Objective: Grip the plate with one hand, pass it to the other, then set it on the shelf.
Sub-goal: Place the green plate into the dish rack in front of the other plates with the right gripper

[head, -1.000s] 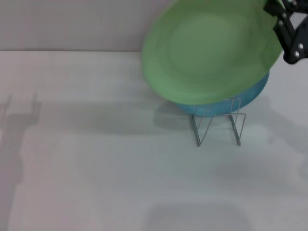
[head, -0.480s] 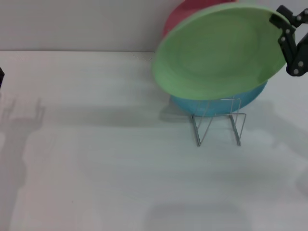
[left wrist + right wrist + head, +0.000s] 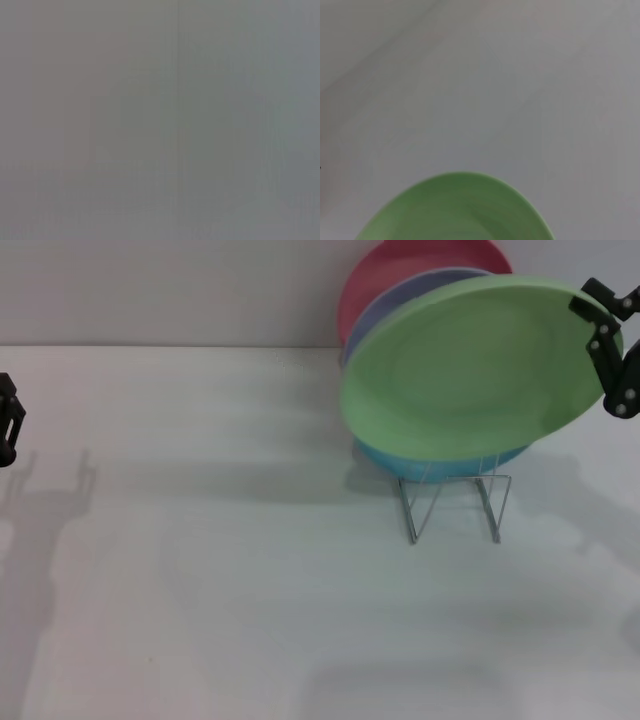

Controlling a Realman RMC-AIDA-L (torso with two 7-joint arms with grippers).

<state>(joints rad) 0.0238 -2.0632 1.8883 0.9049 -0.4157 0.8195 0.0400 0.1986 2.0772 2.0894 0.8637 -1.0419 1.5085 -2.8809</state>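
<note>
Head view: right hand (image 3: 606,352) clamped on plate (image 3: 470,370) rim, now tilted lower over shelf (image 3: 455,502) near bench (image 3: 200,570) far right edge, uncovering lavender and red plates. Left hand (image 3: 8,418) at left edge; grip unclear. Handover apparently done; seating remains.

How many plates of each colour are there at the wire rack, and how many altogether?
Pale-green plate, held at its rim by the right claw: 1
Turquoise-blue plate, on the wire dish rack: 1
Lavender plate: 1
Red-pink plate: 1
Total: 4 plates
</note>
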